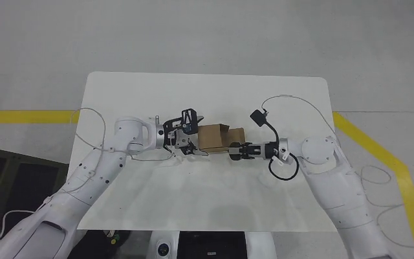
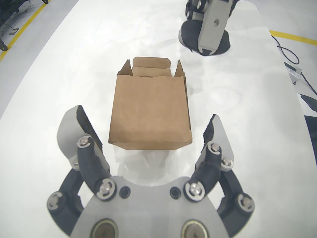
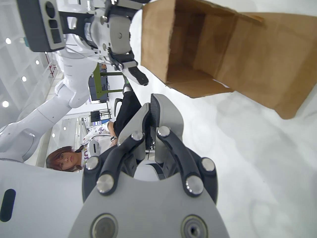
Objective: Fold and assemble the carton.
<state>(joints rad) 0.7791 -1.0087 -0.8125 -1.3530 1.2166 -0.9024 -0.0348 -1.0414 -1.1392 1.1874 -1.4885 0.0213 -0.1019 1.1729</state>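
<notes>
Brown cardboard makes up the one carton (image 1: pixel 217 137), which lies on its side at the middle of the one white table (image 1: pixel 129 90). There are two grippers, one at each end of it.

The left gripper (image 1: pixel 192 134) is at the carton's left end. Seen from the left wrist, its two fingers (image 2: pixel 81 122) are spread wide, one on each side of the near end. Both sit just beside the cardboard without pressing on it, and the gripper holds nothing.

From that same view the carton (image 2: pixel 148 110) is a squared-up sleeve with its top panel flat. Its far end is open, and three flaps stick out there. Two are pointed side flaps (image 2: pixel 125 69), and between them is one longer lid flap (image 2: pixel 151 63) with rounded corners.

The right gripper (image 1: pixel 234 152) is at the carton's open right end, near the front corner. From the right wrist its two fingers (image 3: pixel 154 105) are pressed together with nothing between them. Their tips are just beside the lower edge of the open mouth (image 3: pixel 188 50). The left wrist view shows this gripper (image 2: pixel 209 50) above the table, off to one side of the flaps and apart from them.
</notes>
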